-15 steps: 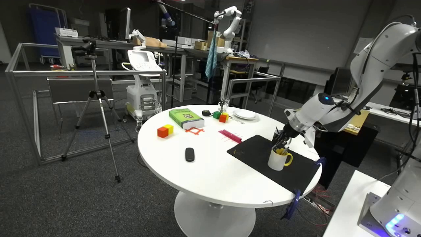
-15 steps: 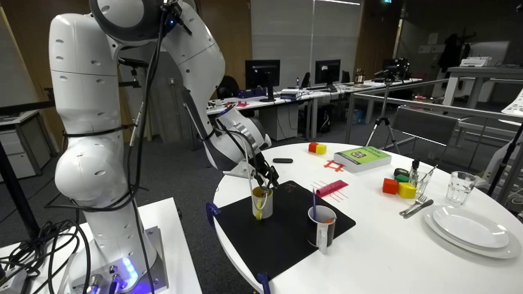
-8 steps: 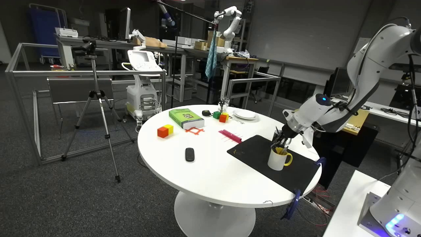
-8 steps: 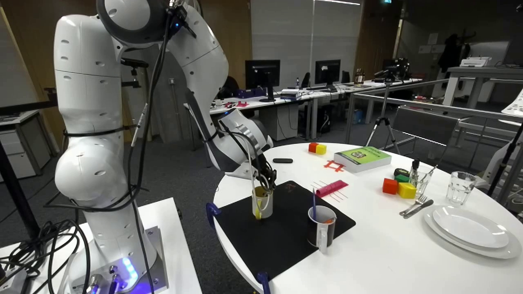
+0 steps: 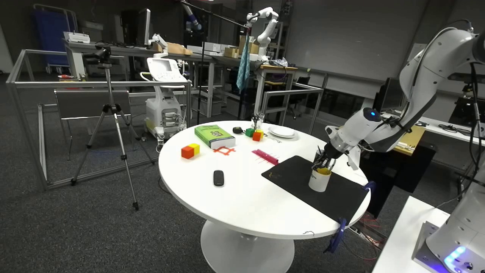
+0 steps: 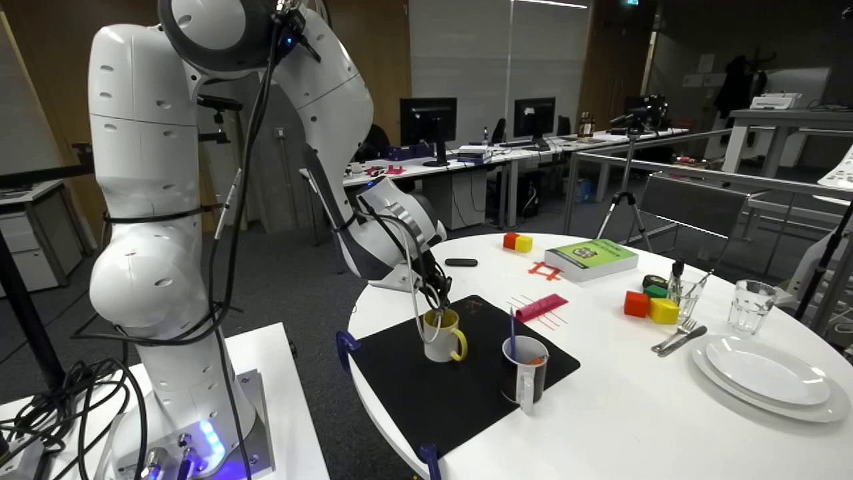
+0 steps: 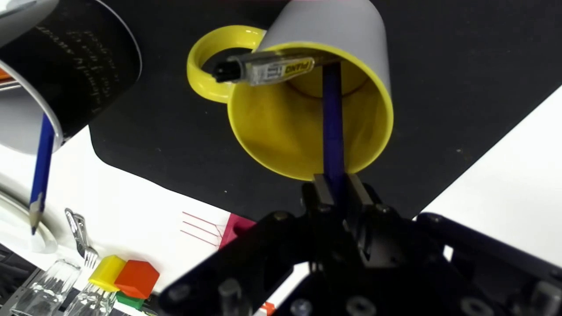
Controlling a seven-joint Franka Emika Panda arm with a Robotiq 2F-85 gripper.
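Note:
My gripper [image 7: 338,186] is shut on a dark blue pencil [image 7: 333,114], its two fingertips pressed against either side. The pencil runs down into a white mug [image 7: 329,22] with a yellow inside and handle. A clear pen [image 7: 281,68] marked PIANO leans in the same mug, its black end over the rim near the handle. In both exterior views the mug [image 6: 441,348] stands upright on a black mat [image 6: 466,400], with the gripper [image 5: 322,163] just above its opening. The pencil's upper part is hidden between the jaws.
A dark mug [image 6: 523,377] holding another blue pencil [image 6: 512,333] stands on the mat's edge. Blue clamps [image 5: 336,237] grip the table edge. Farther off are white plates [image 6: 766,370], a glass [image 6: 750,307], coloured cubes [image 6: 636,304], a green book [image 6: 590,259] and a crimson piece [image 6: 541,307].
The jaws have closed on the pencil after my arm moved slightly down into the mug's opening. The white mug has turned, its yellow handle now pointing towards the dark mug.

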